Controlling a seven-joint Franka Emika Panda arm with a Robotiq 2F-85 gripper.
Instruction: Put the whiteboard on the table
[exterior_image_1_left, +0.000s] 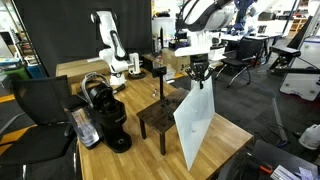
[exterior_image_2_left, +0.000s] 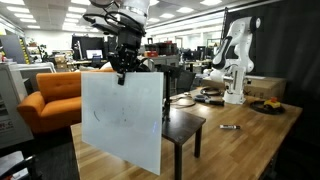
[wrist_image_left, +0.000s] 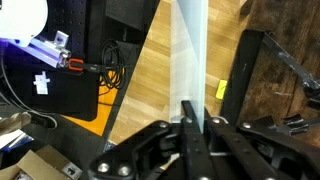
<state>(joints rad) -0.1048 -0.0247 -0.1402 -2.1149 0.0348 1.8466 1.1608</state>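
Note:
The whiteboard (exterior_image_1_left: 194, 125) is a thin glossy white panel that hangs upright in the air, pinched at its top edge by my gripper (exterior_image_1_left: 200, 77). In an exterior view it shows face-on (exterior_image_2_left: 122, 122) with faint marks, below the gripper (exterior_image_2_left: 124, 72). In the wrist view I see it edge-on (wrist_image_left: 190, 50) running away from the shut fingers (wrist_image_left: 196, 122). Its lower corner hangs just above the light wooden table (exterior_image_1_left: 120, 165), beside the small dark-brown stand (exterior_image_1_left: 160, 115). The table also shows in the wrist view (wrist_image_left: 150, 80) and in an exterior view (exterior_image_2_left: 250, 140).
A black coffee machine (exterior_image_1_left: 105, 112) stands on the table near the board. A second white robot arm (exterior_image_1_left: 112, 45) and coiled black cable (exterior_image_1_left: 135, 72) are at the far end. Black office chairs (exterior_image_1_left: 35, 105) stand beside the table. An orange sofa (exterior_image_2_left: 55, 95) lies behind the board.

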